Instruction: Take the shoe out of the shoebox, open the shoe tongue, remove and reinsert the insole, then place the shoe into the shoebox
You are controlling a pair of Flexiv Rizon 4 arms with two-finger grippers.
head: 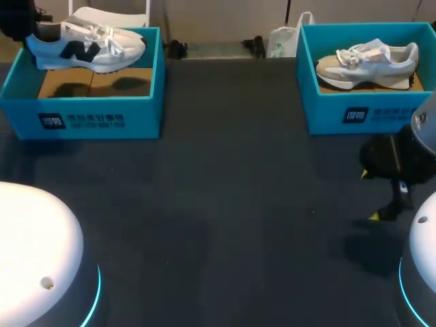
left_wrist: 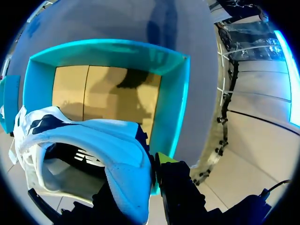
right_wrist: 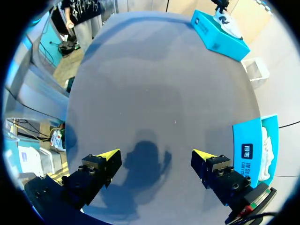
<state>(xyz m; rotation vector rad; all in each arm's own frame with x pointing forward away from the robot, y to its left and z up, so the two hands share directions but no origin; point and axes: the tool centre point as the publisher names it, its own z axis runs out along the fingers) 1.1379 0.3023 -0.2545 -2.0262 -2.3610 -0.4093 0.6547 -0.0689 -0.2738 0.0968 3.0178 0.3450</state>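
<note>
A white shoe with navy side marks (head: 88, 46) hangs tilted over the back of the left blue shoebox (head: 95, 119), its heel towards the far left. My left gripper (head: 42, 30) is at that heel. In the left wrist view my left gripper (left_wrist: 146, 169) is shut on the shoe's heel collar (left_wrist: 126, 164), with the shoe (left_wrist: 89, 133) above the box's cardboard floor (left_wrist: 103, 93). My right gripper (head: 371, 196) hovers open over the table's right side with nothing between its fingers (right_wrist: 156, 154).
A second blue shoebox (head: 361, 116) at the back right holds a beige and white shoe (head: 368, 61); its wall (right_wrist: 247, 150) is beside my right gripper. The dark table (head: 225, 204) lies between the boxes. The arms' white bases (head: 34, 252) stand at the near corners.
</note>
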